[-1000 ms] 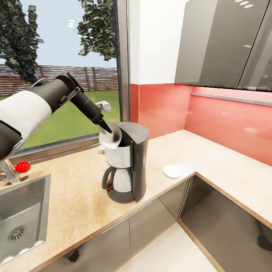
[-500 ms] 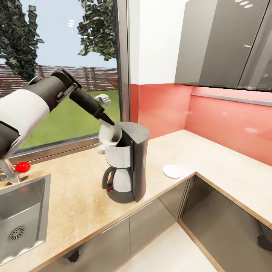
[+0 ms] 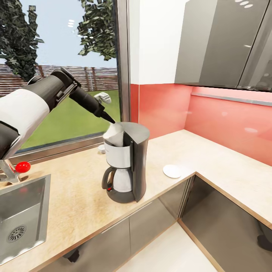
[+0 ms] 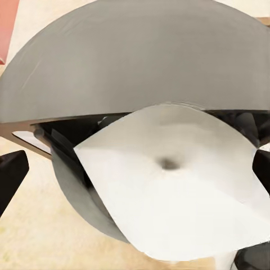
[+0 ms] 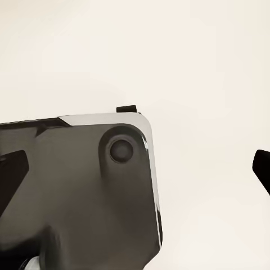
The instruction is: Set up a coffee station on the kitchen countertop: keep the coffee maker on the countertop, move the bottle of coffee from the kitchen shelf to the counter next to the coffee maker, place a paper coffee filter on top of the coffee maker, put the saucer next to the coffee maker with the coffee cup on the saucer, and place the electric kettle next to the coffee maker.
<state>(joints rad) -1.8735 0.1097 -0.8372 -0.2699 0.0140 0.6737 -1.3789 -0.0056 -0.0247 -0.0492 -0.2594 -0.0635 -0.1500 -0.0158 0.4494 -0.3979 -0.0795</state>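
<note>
The dark grey coffee maker (image 3: 130, 162) stands on the kitchen countertop (image 3: 75, 189) near its front edge. The white paper coffee filter (image 3: 114, 132) rests point-down in the machine's basket, and from the left wrist its cone (image 4: 169, 197) lies on the round top (image 4: 135, 62). My left gripper (image 3: 109, 119) hovers just above it, open, with its fingertips (image 4: 11, 180) far apart on either side. The white saucer (image 3: 172, 170) lies on the counter to the machine's right. My right gripper (image 5: 135, 171) is open and holds nothing. The bottle of coffee and electric kettle are out of view.
A steel sink (image 3: 22, 211) with a red tap knob (image 3: 22, 166) sits at the left. A small white item (image 3: 101, 148) peeks out behind the machine by the window sill. Grey wall cabinets (image 3: 226, 41) hang over the counter's right leg. The right wrist faces a dark robot part (image 5: 79, 185).
The filter was held tilted over the basket; now it sits point-down in the basket. The left gripper has lifted slightly and moved right.
</note>
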